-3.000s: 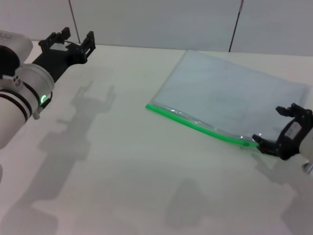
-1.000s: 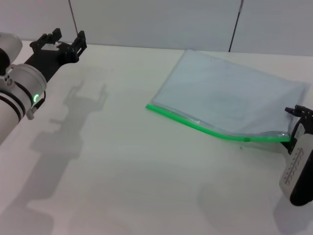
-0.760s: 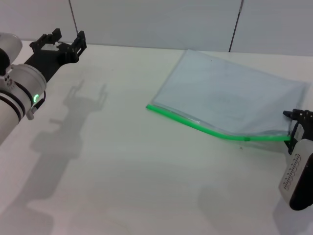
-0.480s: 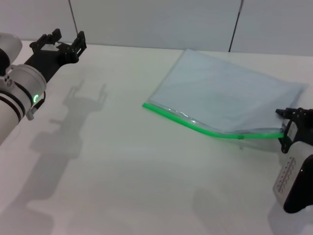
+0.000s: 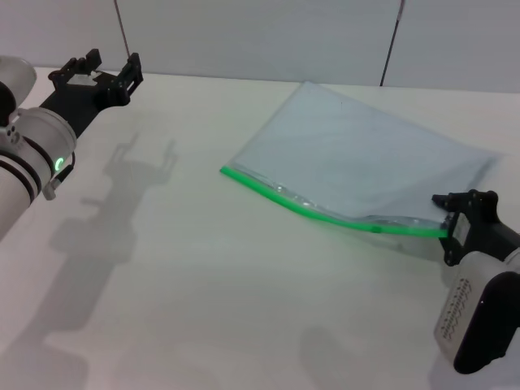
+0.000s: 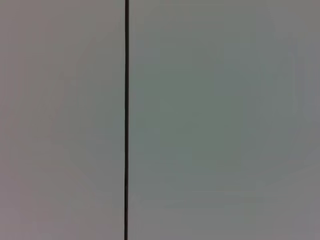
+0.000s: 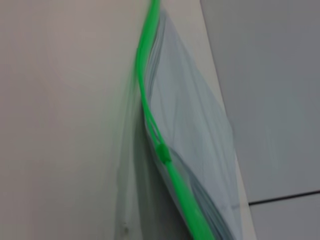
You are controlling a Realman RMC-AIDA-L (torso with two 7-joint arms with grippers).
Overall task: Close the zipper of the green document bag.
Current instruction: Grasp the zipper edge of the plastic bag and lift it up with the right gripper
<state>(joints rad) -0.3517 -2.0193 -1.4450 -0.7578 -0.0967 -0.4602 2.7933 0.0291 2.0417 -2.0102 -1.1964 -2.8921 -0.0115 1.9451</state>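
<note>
While left gripper (image 5: pixel 101 67) hangs agape, right gripper (image 5: pixel 459 219) pinches translucent green document bag's (image 5: pixel 366 166) zipper (image 5: pixel 325 215) end.

One bag, one zipper, two tools on a single tabletop (image 5: pixel 203 268).
Counting now: one green document bag (image 5: pixel 366 162) centre-right, one zipper (image 5: pixel 317 213) with one slider (image 5: pixel 375 228); one left tool (image 5: pixel 97 69) upper left, one right tool (image 5: pixel 463 213) lower right.

Looks like a lab/test bench — bare white table (image 5: pixel 203 268), plain grey wall panels (image 5: pixel 260 36)
</note>
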